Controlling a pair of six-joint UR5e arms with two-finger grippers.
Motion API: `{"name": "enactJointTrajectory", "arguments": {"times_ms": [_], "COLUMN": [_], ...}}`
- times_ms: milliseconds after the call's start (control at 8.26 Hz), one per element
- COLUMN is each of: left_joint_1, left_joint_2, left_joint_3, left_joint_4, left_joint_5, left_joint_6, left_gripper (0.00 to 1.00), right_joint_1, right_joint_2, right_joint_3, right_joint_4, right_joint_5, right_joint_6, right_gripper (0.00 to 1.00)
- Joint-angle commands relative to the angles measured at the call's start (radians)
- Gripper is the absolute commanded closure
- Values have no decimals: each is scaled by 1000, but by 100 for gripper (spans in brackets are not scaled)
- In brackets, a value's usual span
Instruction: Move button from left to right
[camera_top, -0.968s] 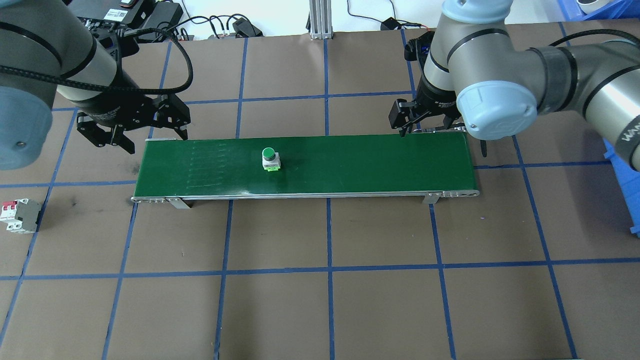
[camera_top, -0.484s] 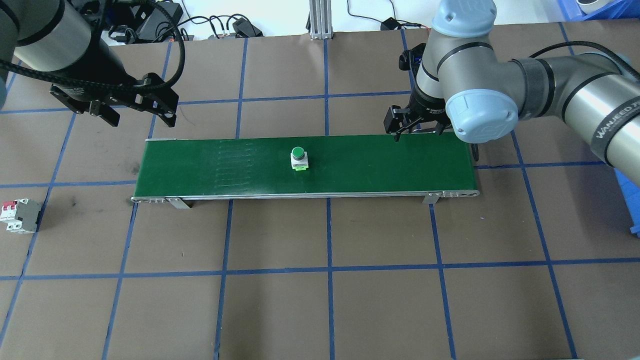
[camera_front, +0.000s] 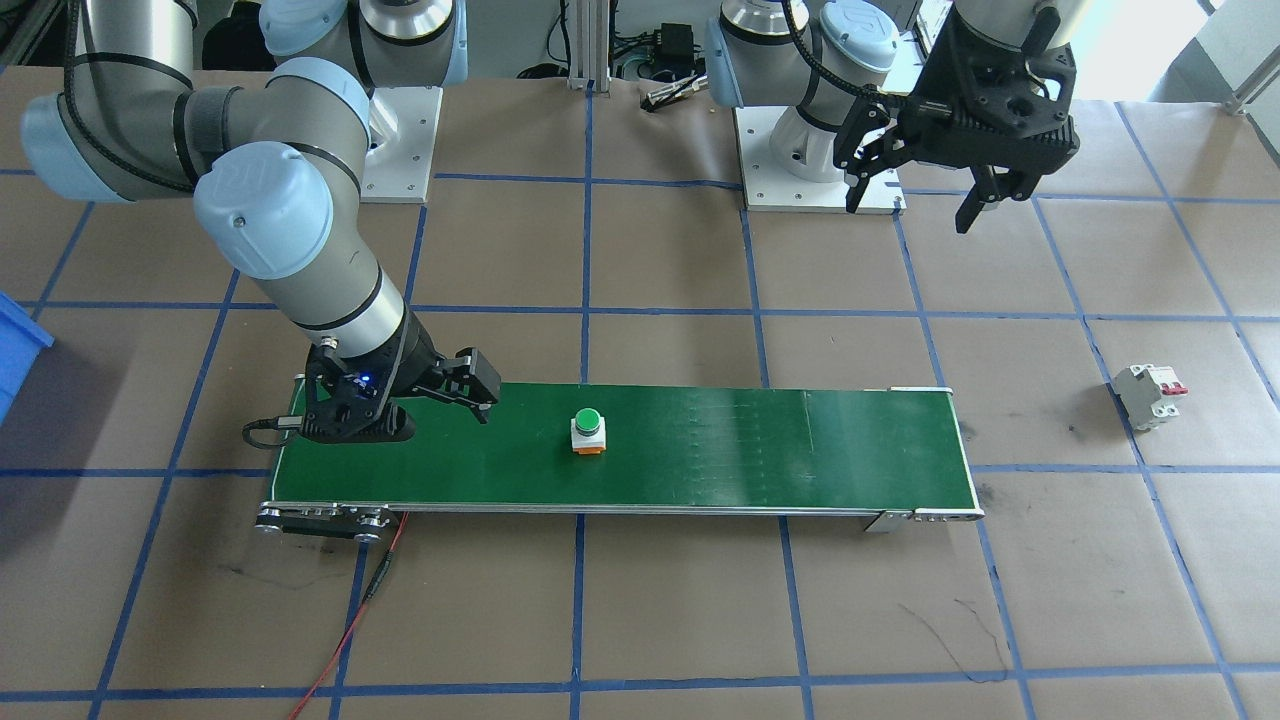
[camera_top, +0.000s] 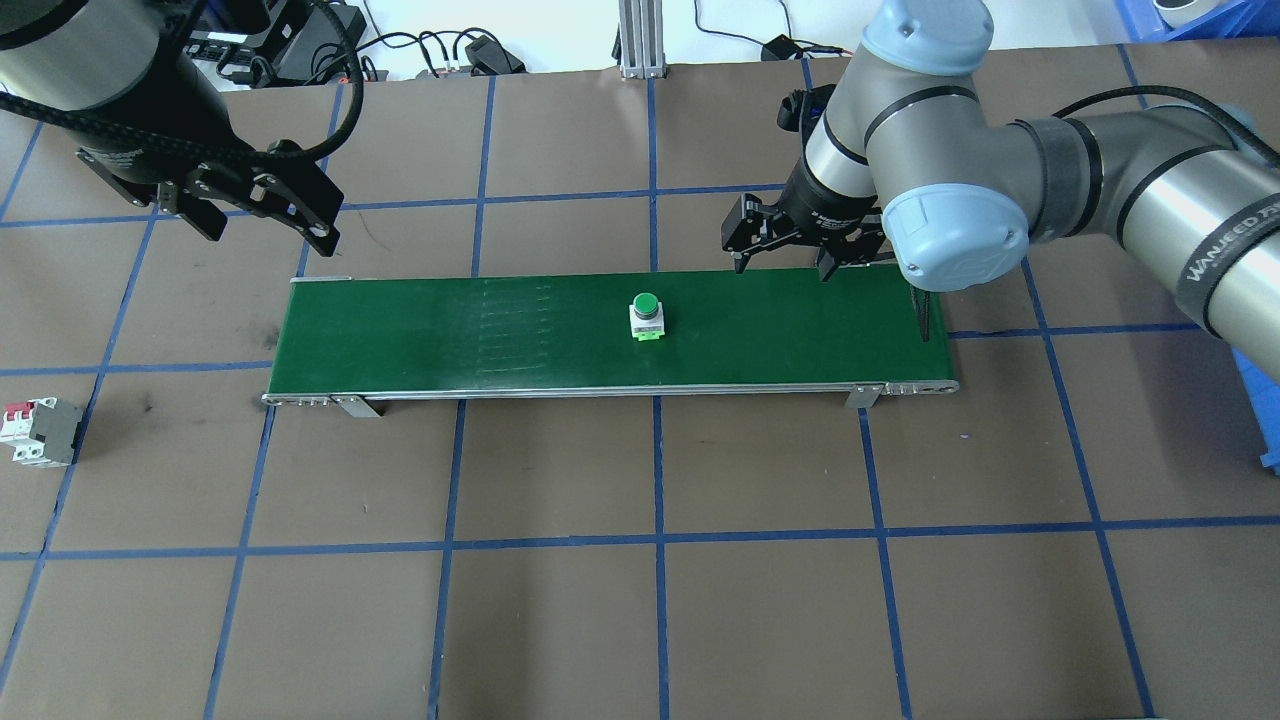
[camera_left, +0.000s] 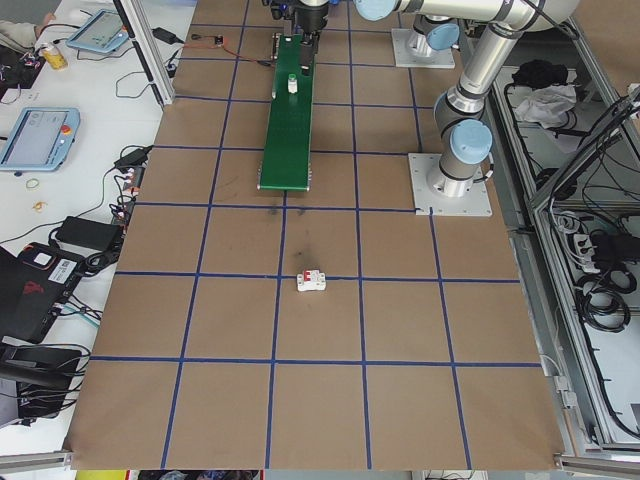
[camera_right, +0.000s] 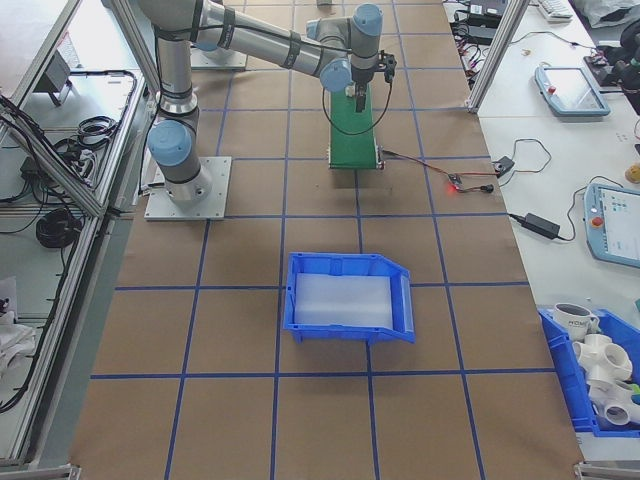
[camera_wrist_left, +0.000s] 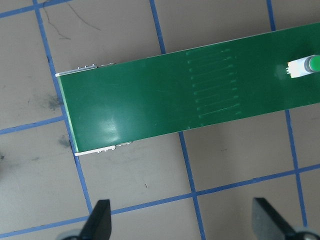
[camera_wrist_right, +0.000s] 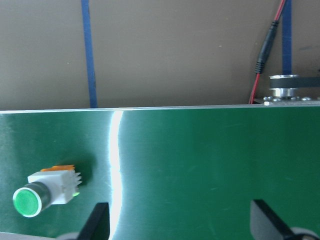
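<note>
Here button (camera_top: 646, 318) upright on belt (camera_top: 450, 340), near right gripper (camera_top: 783, 262).

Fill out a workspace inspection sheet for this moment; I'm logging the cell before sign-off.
Surface: brown table with blue tape grid; green conveyor belt across it.
Job's things: button upright mid-belt, ungripped.
Clutter: circuit breaker on the table; blue bin.
Grippers: left gripper open, raised off the belt's left end; right gripper open, at the belt's far edge, right of the button.
Cables: red wire at the belt's end.
Surroundings: tablets and cables on side benches.
</note>
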Motion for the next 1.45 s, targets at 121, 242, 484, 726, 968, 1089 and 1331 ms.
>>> {"name": "enactJointTrajectory", "arguments": {"times_ms": [121, 242, 484, 726, 968, 1089, 1331], "left_joint_1": [-1, -1, -1, -1, -1, -1, 1], "left_joint_2": [-2, -2, -2, -2, -2, 0, -2], "left_joint_3": [11, 11, 11, 11, 11, 11, 11], "left_joint_4": [-4, -4, -6, -6, -6, -7, -7], "left_joint_5": [-1, -1, 1, -1, -1, -1, -1], "left_joint_6": [6, 6, 6, 6, 6, 6, 6], "left_gripper": [0, 0, 0, 0, 0, 0, 0], "right_joint_1": [59, 59, 57, 56, 47, 22, -112], "right_joint_2": [24, 38, 102, 123, 114, 107, 46], "right_joint_3": [2, 2, 0, 6, 2, -1, -27], "right_joint_4": [-46, -47, -50, -41, 11, 26, 71], "right_joint_5": [27, 27, -9, -87, -169, -172, -200], "right_joint_6": [25, 20, -47, -91, -110, -151, -344], "right_gripper": [0, 0, 0, 40, 85, 100, 100]}}
